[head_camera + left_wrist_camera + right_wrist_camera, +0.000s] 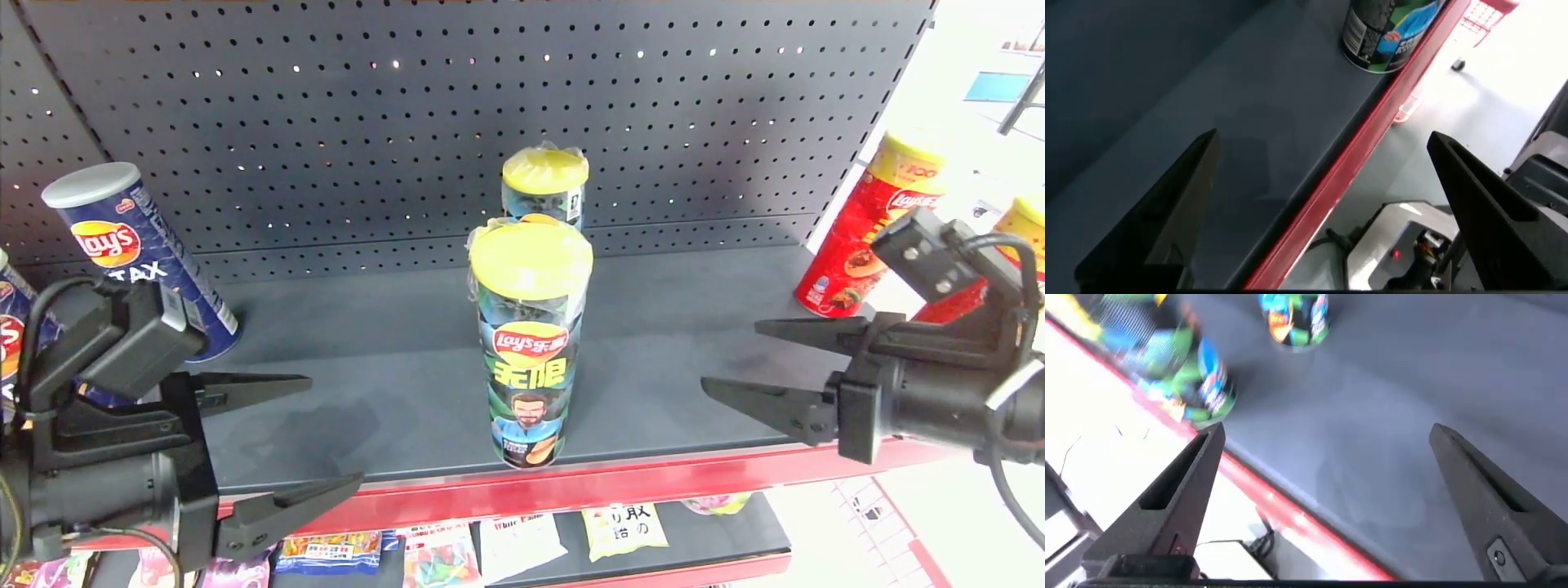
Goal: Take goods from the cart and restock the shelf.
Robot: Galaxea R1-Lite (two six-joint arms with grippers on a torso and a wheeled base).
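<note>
— Your grippers?
— My left gripper (pixel 335 431) and right gripper (pixel 729 354) hang spread wide and empty at the front edge, either side of the near green can (pixel 529 343).
— The surface?
— Grey shelf (pixel 669 367), red lip, pegboard (pixel 408 122) behind. Two green cans, the far green can (pixel 544 184) behind the near one; two blue cans (pixel 135 237) left; two red cans (pixel 878 220) right.

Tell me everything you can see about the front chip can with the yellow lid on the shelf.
The front chip can is a tall cylinder, upright, wrapped in a blue-green printed label and capped by a yellow lid under clear film. It stands on the grey shelf close to its red front edge, ahead of a matching can. Nothing else touches it: the open left gripper and right gripper flank it, apart.
</note>
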